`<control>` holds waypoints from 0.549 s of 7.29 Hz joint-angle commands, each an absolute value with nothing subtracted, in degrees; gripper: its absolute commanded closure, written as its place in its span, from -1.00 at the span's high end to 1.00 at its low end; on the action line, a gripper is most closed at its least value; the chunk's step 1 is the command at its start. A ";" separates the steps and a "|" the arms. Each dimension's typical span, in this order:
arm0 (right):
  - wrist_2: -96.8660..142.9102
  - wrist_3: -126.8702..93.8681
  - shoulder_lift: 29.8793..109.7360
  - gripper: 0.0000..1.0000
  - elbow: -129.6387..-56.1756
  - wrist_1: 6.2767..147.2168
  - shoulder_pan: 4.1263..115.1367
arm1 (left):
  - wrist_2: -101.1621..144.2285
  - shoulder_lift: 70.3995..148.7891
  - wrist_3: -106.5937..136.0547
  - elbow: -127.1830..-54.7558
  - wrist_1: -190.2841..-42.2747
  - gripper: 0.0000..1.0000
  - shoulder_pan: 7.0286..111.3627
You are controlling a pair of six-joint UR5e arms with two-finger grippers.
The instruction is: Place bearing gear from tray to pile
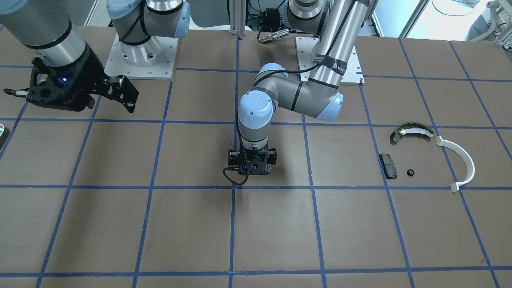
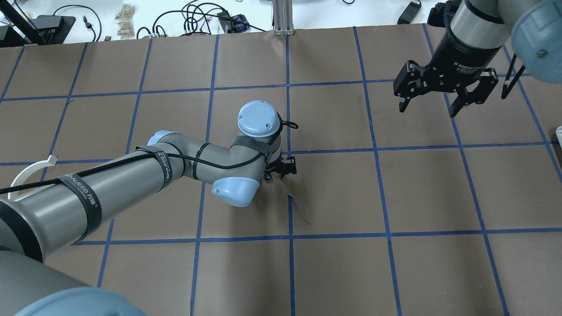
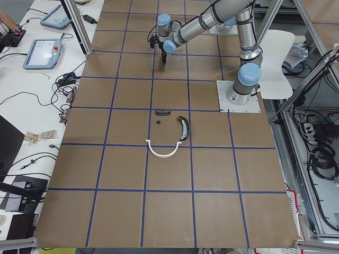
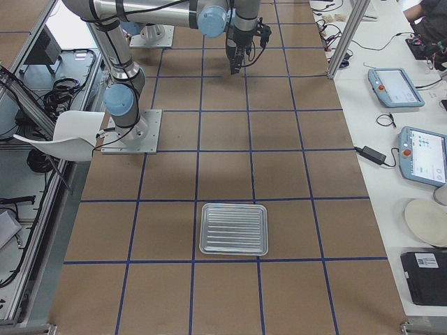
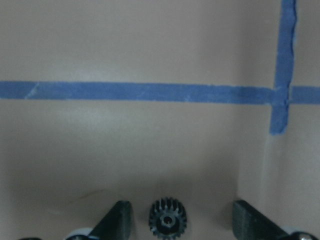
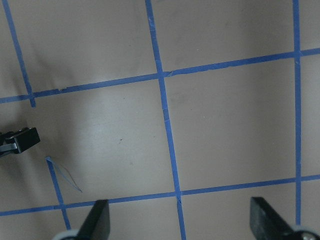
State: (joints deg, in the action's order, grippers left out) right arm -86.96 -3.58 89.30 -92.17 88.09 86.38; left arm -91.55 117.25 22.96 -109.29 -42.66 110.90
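A small black toothed bearing gear (image 5: 167, 218) lies on the brown table between the fingers of my left gripper (image 5: 180, 205). The jaws are open and touch neither side of the gear. That gripper (image 1: 252, 165) points straight down at the table's middle. The pile lies apart from it: a white arc (image 1: 460, 160), an olive-and-white shoe (image 1: 412, 132), a black pad (image 1: 388, 165) and a small black round part (image 1: 410, 173). My right gripper (image 2: 432, 98) is open and empty, above the table. The metal tray (image 4: 234, 229) looks empty.
Blue tape lines (image 5: 145, 92) cross the table in a grid. The left arm's wrist (image 2: 235, 191) hides most of its gripper from overhead. A loose blue tape end (image 6: 65, 175) sticks up near the left gripper. Tablets and cables (image 4: 394, 87) lie on the side bench.
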 commanded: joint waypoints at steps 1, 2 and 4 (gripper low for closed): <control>-86.31 -3.43 89.38 1.00 -92.37 88.24 88.50 | -91.93 116.46 22.94 -109.25 -42.45 -1.00 110.66; -86.48 -3.34 89.56 1.00 -92.46 87.89 88.51 | -91.93 116.37 22.94 -108.90 -42.45 -1.00 110.65; -87.09 -3.17 90.53 1.00 -92.64 87.80 88.51 | -92.02 114.36 22.42 -107.41 -43.41 -1.00 110.22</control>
State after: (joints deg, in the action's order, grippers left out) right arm -86.58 -3.31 90.10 -92.52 87.91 88.46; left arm -91.95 115.72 22.78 -108.48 -42.75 110.48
